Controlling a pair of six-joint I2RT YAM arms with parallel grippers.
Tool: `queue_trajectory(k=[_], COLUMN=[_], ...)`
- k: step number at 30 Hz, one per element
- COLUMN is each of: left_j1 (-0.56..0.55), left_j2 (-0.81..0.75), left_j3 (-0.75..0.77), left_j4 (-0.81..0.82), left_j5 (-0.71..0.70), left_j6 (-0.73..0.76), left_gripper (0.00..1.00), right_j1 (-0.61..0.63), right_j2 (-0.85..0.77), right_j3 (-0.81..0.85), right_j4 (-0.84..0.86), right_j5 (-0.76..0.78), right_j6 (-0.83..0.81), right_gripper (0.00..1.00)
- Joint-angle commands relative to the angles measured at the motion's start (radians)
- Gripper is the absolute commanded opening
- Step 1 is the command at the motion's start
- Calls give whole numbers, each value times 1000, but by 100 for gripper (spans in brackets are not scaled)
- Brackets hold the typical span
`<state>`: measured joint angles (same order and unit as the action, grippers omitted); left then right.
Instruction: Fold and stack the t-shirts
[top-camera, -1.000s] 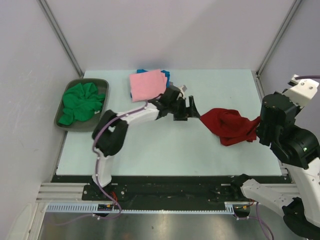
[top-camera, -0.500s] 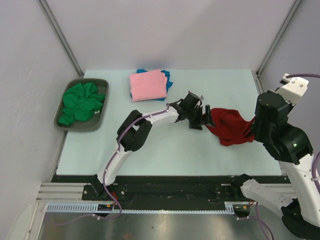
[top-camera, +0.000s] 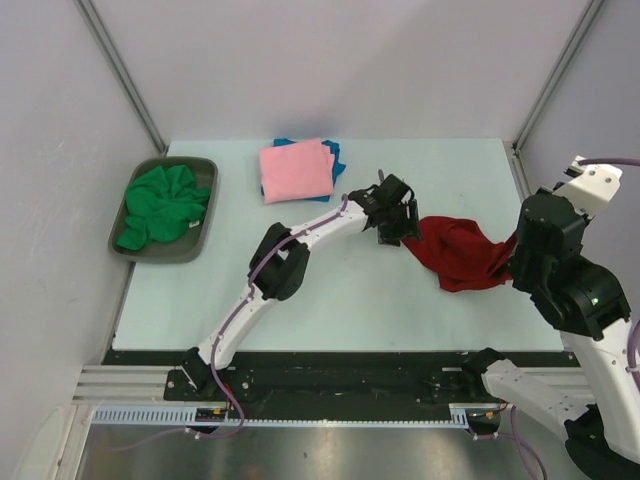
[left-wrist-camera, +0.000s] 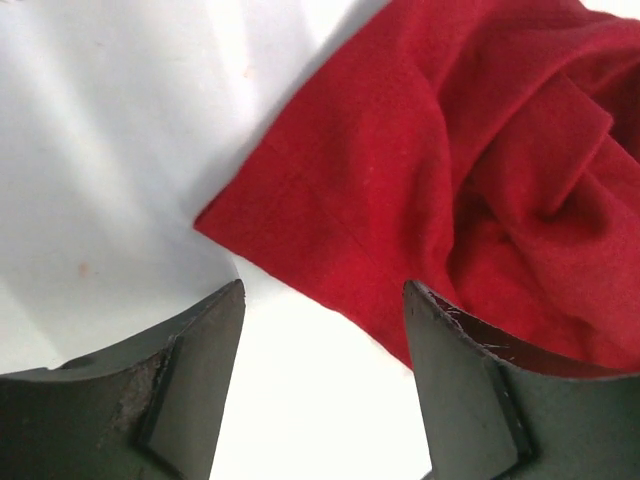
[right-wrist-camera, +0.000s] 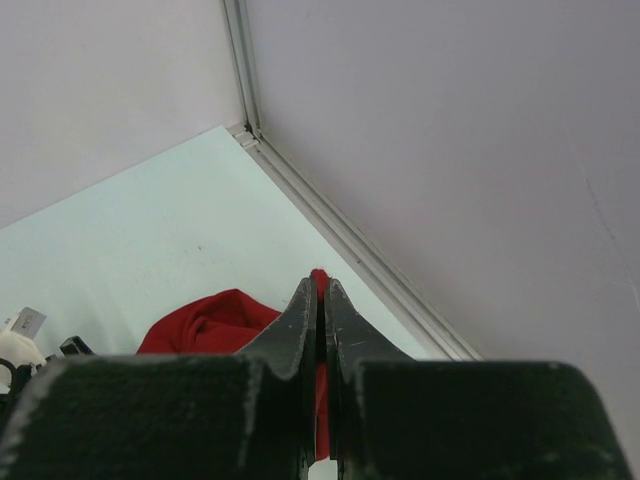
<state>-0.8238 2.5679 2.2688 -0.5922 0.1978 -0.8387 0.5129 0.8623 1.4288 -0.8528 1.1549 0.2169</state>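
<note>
The left pincer (left-wrist-camera: 322, 290) was seen with its jaws apart, lowered at the left edge of the dark red t-shirt (left-wrist-camera: 430, 170). One finger was over the bare surface (top-camera: 300, 310) and the other at the cloth's hem, and nothing was gripped by it. The right pincer (right-wrist-camera: 320, 288) was clamped together on a fold at the same shirt's right end, a sliver of red being visible between its fingers. The shirt was lying crumpled right of centre on the surface, between the two pincers. A pink t-shirt (top-camera: 295, 170) was laid folded at the far edge on a blue one (top-camera: 337, 152). A green t-shirt (top-camera: 160, 205) was bunched in the grey tray (top-camera: 180, 256) at the left.

The step in hand was judged to be the taking of a second hold, so that the shirt could be spread. It was thought best done with the protruding corner centred between the jaws. The lower finger would be kept against the surface, so that the hem was scooped rather than pushed away. A single layer would be taken, not the bunched folds behind. Only with a firm grip should the two holds be drawn apart, evenly, lest the cloth be tugged from the right pincer.
</note>
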Motion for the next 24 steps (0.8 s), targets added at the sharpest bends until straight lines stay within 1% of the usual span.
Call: queue_trajectory(k=[1, 3, 6, 11, 15, 20, 24], left_j1=[23, 28, 48, 75, 84, 100, 95], left_j2=[74, 86, 110, 120, 86, 121, 141], left_j3=[41, 66, 112, 139, 126, 143, 136], left_j4=[-222, -250, -287, -314, -244, -221, -222], left_j5=[-142, -159, -149, -138, -97, -32, -27], left_j6=[61, 75, 76, 66, 38, 17, 24], left_gripper=[71, 69, 68, 64, 66, 65, 64], right_j1=[-5, -7, -7, -7, -7, -5, -7], right_j2=[-23, -29, -32, -37, -39, -39, -40], right_j3=[-5, -11, -19, -30, -37, -41, -42], right_j4=[37, 41, 46, 47, 60, 77, 80], right_j5=[-12, -18, -34, -49, -54, -63, -76], right_j6=[12, 7, 10, 9, 7, -5, 7], right_gripper=[0, 0, 0, 0, 0, 0, 0])
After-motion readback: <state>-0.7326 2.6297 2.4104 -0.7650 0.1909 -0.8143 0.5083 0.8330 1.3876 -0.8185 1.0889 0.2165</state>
